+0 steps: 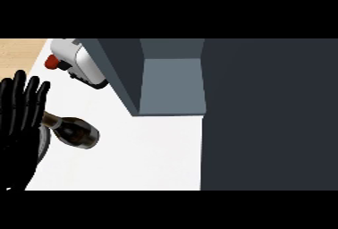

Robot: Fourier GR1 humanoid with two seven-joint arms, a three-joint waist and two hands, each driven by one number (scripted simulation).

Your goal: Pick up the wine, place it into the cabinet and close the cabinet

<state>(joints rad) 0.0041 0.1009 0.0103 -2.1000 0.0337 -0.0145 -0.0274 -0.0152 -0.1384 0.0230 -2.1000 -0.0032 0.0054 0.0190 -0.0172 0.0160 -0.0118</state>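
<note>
- A white tabletop (pixel 152 156) is seen from steeply above; a strip of light wood surface (pixel 20 49) is visible at the upper left corner beyond its edge.
- The right side of the view is filled by a large dark grey panel (pixel 271 116); whether it is the cabinet's door cannot be told.
- The cabinet (pixel 168 76) is seen at top centre, grey-blue, with a dark side wall and a lighter inner face exposed toward the tabletop.
- A white appliance (pixel 79 60) with a black base and a red knob (pixel 51 61) is placed at the upper left, just beside the cabinet's left wall.
- The wine bottle (pixel 74 130) is seen on the tabletop at the left, dark brown, with its neck pointed toward the left hand and its body toward the view's centre; it is well apart from the cabinet opening.
- The left hand (pixel 19 116) is shown at the left edge, black, fingers straight and spread upward; nothing is held. The bottle's neck is partly covered by it; contact cannot be confirmed.
- A dark round rim (pixel 44 145) is partly visible beside that hand, under the bottle; it cannot be identified.
- The right hand is not seen.
</note>
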